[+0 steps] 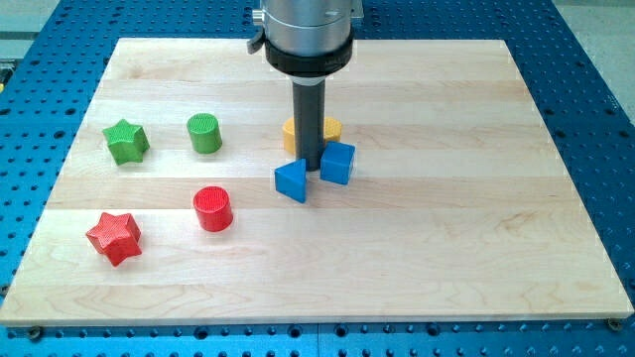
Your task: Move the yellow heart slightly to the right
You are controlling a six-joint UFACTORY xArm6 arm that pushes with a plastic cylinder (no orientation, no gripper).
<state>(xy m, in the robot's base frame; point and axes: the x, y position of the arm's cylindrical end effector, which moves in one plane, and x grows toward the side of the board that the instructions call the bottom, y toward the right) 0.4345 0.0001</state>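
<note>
The yellow heart (330, 129) lies near the board's middle, mostly hidden behind my dark rod; only its left and right edges show. My tip (312, 167) is just below the heart in the view, between a blue triangular block (292, 180) at its lower left and a blue cube (337, 163) at its right. The tip is close to both blue blocks; I cannot tell if it touches the heart.
A green star (126, 141) and a green cylinder (204, 133) lie at the view's left. A red cylinder (212, 208) and a red star (114, 237) lie lower left. The wooden board (446, 248) sits on a blue perforated table.
</note>
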